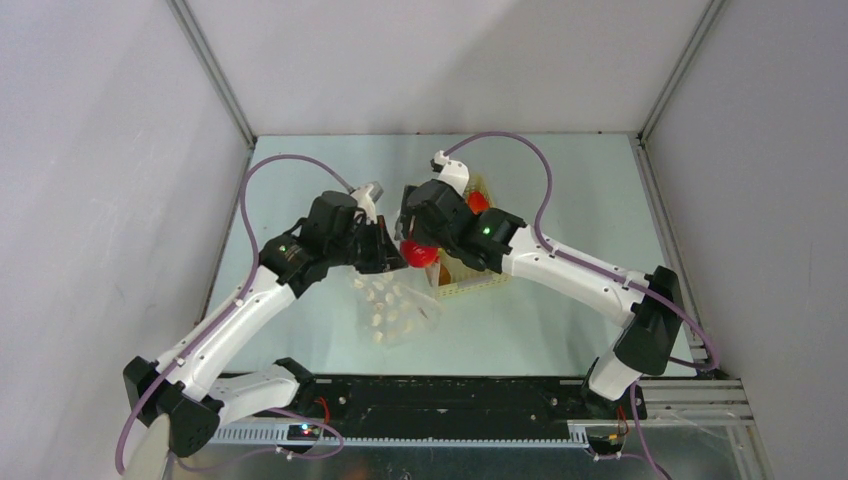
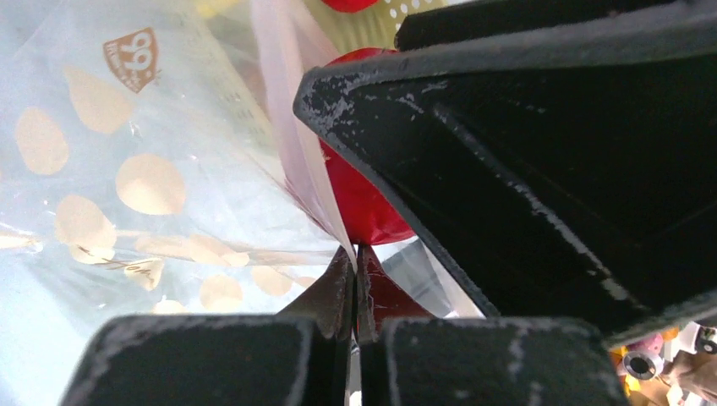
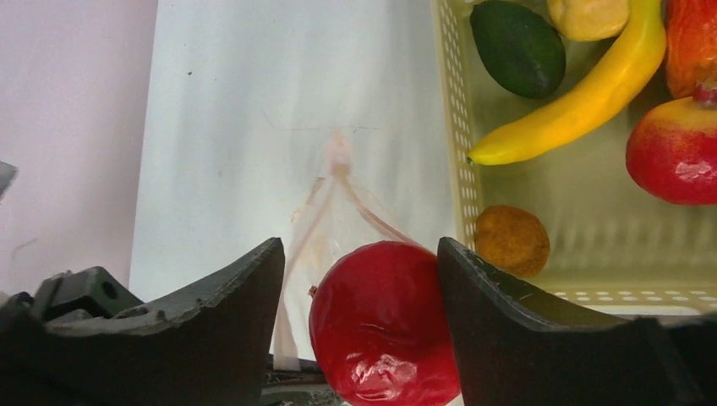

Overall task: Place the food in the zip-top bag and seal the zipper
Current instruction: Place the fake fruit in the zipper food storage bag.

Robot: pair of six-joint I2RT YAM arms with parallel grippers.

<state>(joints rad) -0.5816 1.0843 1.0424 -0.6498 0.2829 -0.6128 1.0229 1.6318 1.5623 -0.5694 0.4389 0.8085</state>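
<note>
The clear dotted zip-top bag [image 1: 397, 310] lies on the table between the arms. My left gripper [image 1: 383, 252] is shut on its mouth edge, and the left wrist view shows the white zipper strip [image 2: 296, 161] pinched at the fingertips [image 2: 355, 251]. My right gripper [image 1: 415, 248] stands open around a red round fruit [image 3: 385, 326] at the bag mouth. The fruit touches the right finger and is apart from the left finger. The fruit also shows in the left wrist view [image 2: 363, 203]. More food lies in the basket: a banana [image 3: 575, 101], a dark green oval piece [image 3: 517, 46], and a red fruit [image 3: 672, 152].
The pale yellow perforated basket [image 3: 461, 127] stands right of the bag, under my right wrist [image 1: 470, 275]. It also holds an orange-brown round piece [image 3: 511, 239] and a yellow piece [image 3: 588, 15]. Grey walls close in the table on both sides and at the back.
</note>
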